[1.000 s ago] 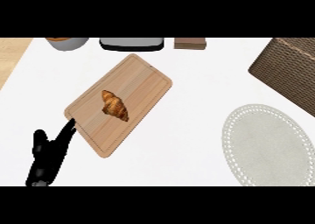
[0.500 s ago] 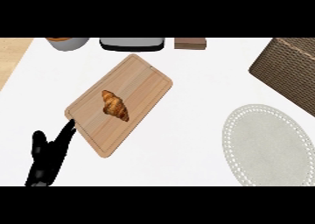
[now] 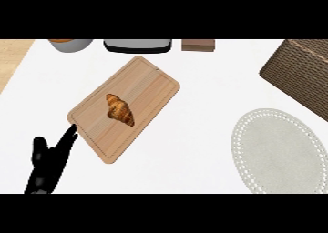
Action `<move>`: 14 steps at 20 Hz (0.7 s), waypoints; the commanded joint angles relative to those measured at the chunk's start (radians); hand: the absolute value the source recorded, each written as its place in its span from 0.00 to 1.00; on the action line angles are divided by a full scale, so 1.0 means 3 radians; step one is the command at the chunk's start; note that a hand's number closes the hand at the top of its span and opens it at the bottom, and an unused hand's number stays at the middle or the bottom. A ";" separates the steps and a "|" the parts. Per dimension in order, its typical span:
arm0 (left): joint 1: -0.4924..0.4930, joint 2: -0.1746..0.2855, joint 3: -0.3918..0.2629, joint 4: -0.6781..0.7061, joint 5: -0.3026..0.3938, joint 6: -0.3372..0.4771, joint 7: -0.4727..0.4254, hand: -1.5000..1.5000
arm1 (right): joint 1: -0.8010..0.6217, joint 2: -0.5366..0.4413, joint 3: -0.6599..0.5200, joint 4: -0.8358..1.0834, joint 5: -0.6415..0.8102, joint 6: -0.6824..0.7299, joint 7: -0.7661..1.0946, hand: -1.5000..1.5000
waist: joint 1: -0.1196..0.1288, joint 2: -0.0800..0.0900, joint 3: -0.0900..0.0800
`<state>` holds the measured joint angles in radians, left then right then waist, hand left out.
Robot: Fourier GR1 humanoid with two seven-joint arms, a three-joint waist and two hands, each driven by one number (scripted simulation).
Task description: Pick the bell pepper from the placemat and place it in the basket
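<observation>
The pale round placemat (image 3: 281, 150) lies at the lower right with nothing on it. The brown wicker basket (image 3: 306, 75) stands at the upper right, cut by the view's edge. No bell pepper shows anywhere in the head view. My left hand (image 3: 49, 164) rests at the lower left, fingers straight and pointing up, its fingertip by the corner of the wooden board. My right hand is out of view.
A wooden cutting board (image 3: 126, 107) lies tilted left of centre with a croissant (image 3: 120, 109) on it. Along the back edge stand a grey bowl (image 3: 70, 44), a dark tray (image 3: 137, 45) and a small brown block (image 3: 198, 44). A wooden surface (image 3: 5, 63) borders the counter's left.
</observation>
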<state>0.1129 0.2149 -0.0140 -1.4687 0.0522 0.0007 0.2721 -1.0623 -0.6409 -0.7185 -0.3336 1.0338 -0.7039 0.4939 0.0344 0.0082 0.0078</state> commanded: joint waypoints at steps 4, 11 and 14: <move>0.0076 0.0004 0.0090 0.0169 0.0040 -0.0058 -0.0033 0.50 | 0.0139 -0.0175 0.0211 0.0084 0.0090 0.0211 -0.0079 0.00 | -0.0041 -0.0002 -0.0024; -0.0051 -0.0142 -0.0002 0.0198 -0.0098 0.0061 0.0013 0.50 | 0.0118 -0.0258 0.0208 -0.0141 -0.0098 0.0161 -0.0162 0.00 | -0.0073 -0.0012 -0.0024; 0.0039 -0.0096 0.0056 0.0119 -0.0058 0.0024 0.0035 0.50 | 0.0248 -0.0092 0.0134 -0.0367 -0.0256 -0.0111 -0.0148 0.00 | -0.0103 -0.0028 -0.0026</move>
<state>0.1256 0.2072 0.0093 -1.4638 0.0498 -0.0132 0.2563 -1.0120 -0.6902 -0.6686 -0.3841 0.9961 -0.6884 0.4476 0.0149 -0.0031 0.0079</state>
